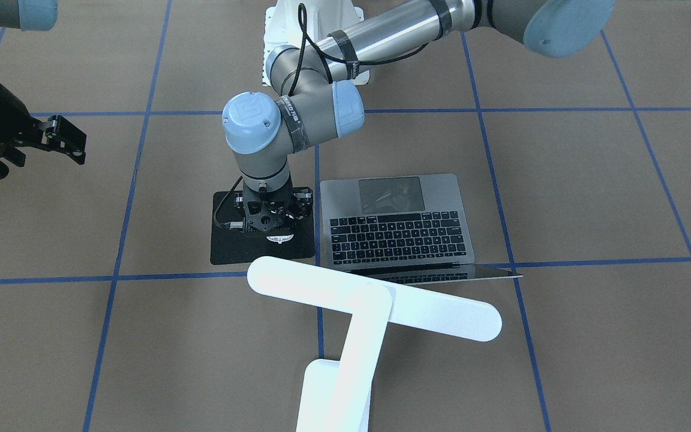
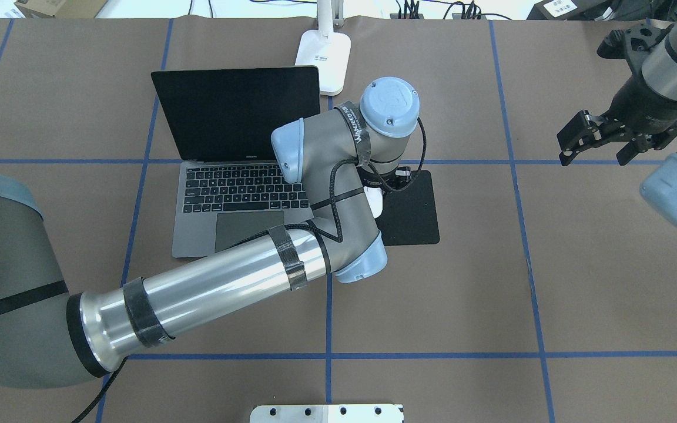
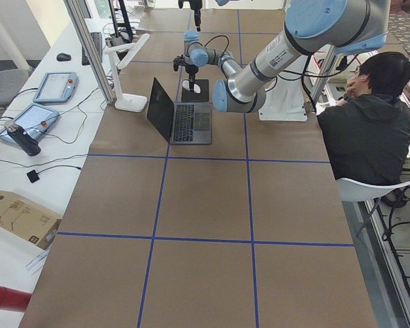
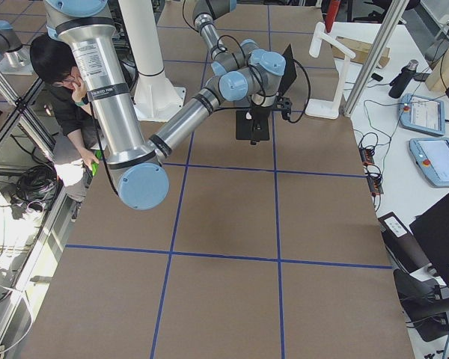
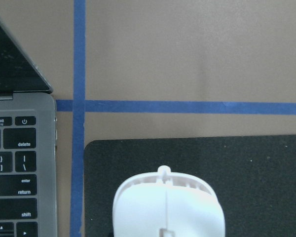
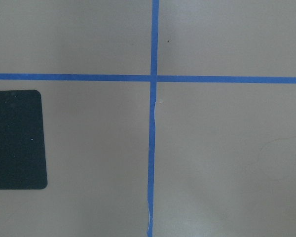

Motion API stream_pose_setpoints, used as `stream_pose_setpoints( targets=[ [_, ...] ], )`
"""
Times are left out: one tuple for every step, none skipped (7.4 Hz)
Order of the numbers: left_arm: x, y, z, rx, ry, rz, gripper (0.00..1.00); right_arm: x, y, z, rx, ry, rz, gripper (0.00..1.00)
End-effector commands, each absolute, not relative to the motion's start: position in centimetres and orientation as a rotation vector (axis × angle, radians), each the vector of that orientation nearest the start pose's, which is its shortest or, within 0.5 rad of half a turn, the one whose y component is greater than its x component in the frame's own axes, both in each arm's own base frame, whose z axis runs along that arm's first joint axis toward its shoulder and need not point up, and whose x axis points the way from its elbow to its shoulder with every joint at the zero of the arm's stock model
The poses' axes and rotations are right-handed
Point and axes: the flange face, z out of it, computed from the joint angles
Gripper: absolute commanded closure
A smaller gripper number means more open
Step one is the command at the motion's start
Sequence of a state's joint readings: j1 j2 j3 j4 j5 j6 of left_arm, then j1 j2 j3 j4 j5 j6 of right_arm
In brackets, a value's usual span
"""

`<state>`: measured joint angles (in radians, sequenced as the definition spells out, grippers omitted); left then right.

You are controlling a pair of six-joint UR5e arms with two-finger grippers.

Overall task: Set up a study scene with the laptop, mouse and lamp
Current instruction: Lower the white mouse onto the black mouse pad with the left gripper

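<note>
The open grey laptop (image 1: 399,231) (image 2: 238,188) sits on the table with its dark screen up. The white lamp (image 1: 375,306) stands behind it, its base (image 2: 324,56) at the far edge and its bar head over the laptop's back. My left gripper (image 1: 270,219) is low over the black square pad (image 2: 415,220) beside the laptop and is shut on the white mouse (image 5: 167,207) (image 2: 375,202), which is at the pad's surface. My right gripper (image 2: 597,147) (image 1: 69,144) is open and empty, raised off to the right side.
The white bolted pedestal (image 2: 327,413) is at the robot's edge of the table. A seated person (image 3: 369,123) is beside the table. A side bench holds tablets (image 3: 34,119) and a cardboard box (image 3: 20,215). Blue tape lines (image 6: 153,148) grid the brown table.
</note>
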<state>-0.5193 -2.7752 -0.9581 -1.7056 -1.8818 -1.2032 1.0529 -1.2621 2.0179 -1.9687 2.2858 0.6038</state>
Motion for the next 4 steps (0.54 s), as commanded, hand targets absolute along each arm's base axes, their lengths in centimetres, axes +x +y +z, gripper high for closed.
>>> stream_pose_setpoints(
  targets=[
    [70.0,-51.3,9.7,0.039,0.780,-0.025,0.75,-20.5,-49.8,33.4,-0.087,-0.781,-0.045,0.00],
    [70.1,-51.2,9.6,0.039,0.780,-0.023,0.55,-20.5,-49.8,33.4,-0.084,-0.781,-0.047,0.00],
    [70.5,-50.6,9.5,0.036,0.782,-0.014,0.30,-20.5,-49.8,33.4,-0.084,-0.781,-0.047,0.00],
    [70.9,-50.0,9.5,0.034,0.783,-0.005,0.26,-20.5,-49.8,33.4,-0.084,-0.781,-0.047,0.00]
  ],
)
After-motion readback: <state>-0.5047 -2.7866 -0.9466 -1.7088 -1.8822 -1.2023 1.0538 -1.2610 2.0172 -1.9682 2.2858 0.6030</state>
